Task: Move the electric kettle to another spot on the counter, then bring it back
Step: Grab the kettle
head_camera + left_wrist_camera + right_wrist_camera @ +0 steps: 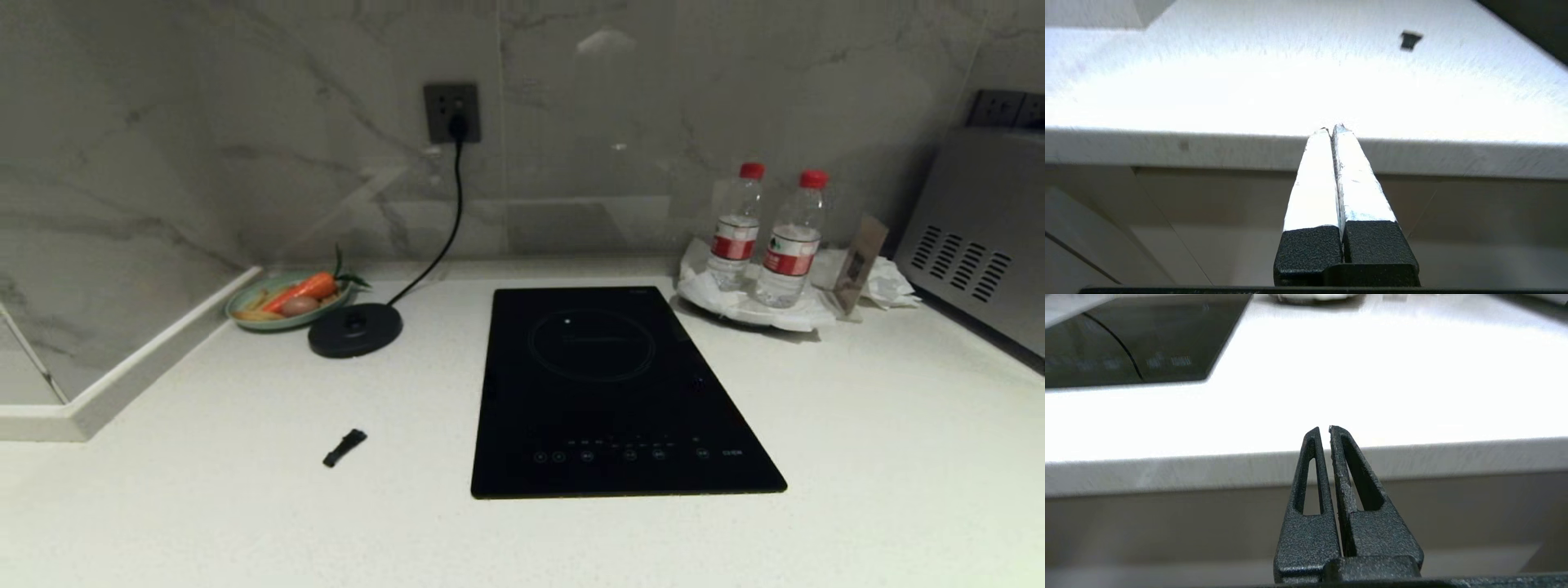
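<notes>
The electric kettle is out of view in every frame. The white speckled counter (204, 506) fills the head view, and its thick pale edge crosses both wrist views (1167, 147) (1167, 473). My left gripper (1331, 130) hangs in front of the counter's edge, its foil-wrapped fingers pressed together and holding nothing. In the same way my right gripper (1324, 428) sits before the edge, shut and empty, nearer the black hob. Neither arm shows in the head view.
A round black base disc (355, 328) with a cord to a wall socket (451, 113) sits beside a dish of vegetables (287, 300). A black induction hob (608, 392), two water bottles (763, 237), a steel appliance (980, 237) and a small black piece (344, 447) are also on the counter.
</notes>
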